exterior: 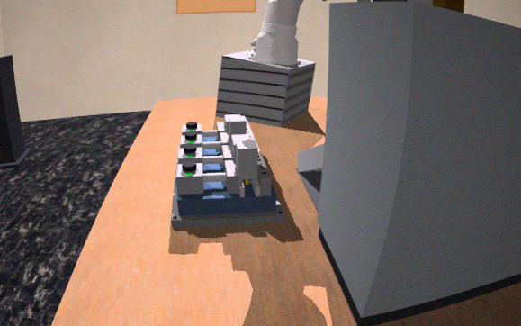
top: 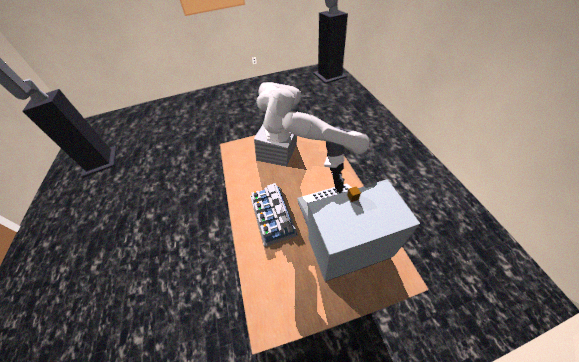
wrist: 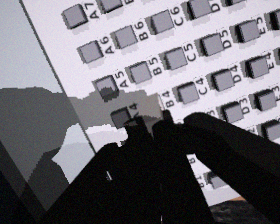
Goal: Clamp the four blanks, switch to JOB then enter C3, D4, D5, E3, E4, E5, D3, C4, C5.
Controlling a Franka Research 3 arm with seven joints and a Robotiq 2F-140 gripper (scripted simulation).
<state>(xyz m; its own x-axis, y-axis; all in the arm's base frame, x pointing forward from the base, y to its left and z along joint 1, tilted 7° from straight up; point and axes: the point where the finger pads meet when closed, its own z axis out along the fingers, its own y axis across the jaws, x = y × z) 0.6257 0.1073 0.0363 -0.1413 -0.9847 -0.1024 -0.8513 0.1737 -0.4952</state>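
My gripper [top: 339,190] [wrist: 154,109] is shut and empty, its dark fingertips over the key panel around B4 and hiding that key. Whether they touch it cannot be told. In the wrist view, the C5 key [wrist: 175,59], D5 key [wrist: 211,45], E5 key [wrist: 247,31], C4 key [wrist: 187,93], D4 key [wrist: 222,80], E4 key [wrist: 257,66], D3 key [wrist: 232,112] and E3 key [wrist: 265,100] are grey and unlit. C3 is hidden behind a finger. The vise fixture [top: 273,218] [exterior: 228,204] shows green lenses lit at all four stations; its blanks are too small to judge.
The grey cabinet [top: 368,220] [exterior: 367,135] stands right of the fixture. The amber lamp [top: 354,194] on its top looks dull orange. The selector is not visible. The arm's base block [top: 274,150] [exterior: 252,90] stands at the table's back.
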